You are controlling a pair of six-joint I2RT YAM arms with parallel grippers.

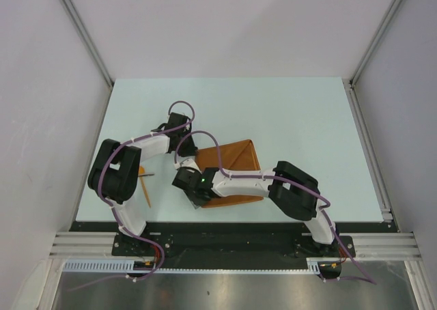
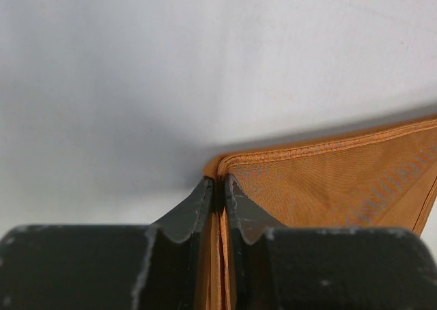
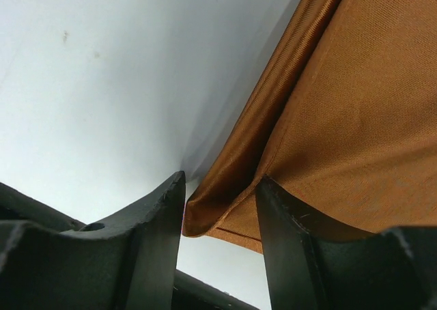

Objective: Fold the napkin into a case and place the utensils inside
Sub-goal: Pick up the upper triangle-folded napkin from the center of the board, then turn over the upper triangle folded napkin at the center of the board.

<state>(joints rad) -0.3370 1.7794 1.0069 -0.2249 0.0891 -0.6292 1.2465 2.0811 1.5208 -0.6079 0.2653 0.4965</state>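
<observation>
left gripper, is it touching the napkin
Touching. In the left wrist view the left gripper is closed on the napkin, its corner pinched between the fingers.

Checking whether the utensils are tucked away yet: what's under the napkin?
Bare table shows around the napkin. Anything beneath it or between its folded layers is covered. The orange utensils lie uncovered on the table, off to its side.

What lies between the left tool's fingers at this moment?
A corner of the napkin, its hemmed edge pinched tight by the left tool; the left wrist view shows it.
</observation>
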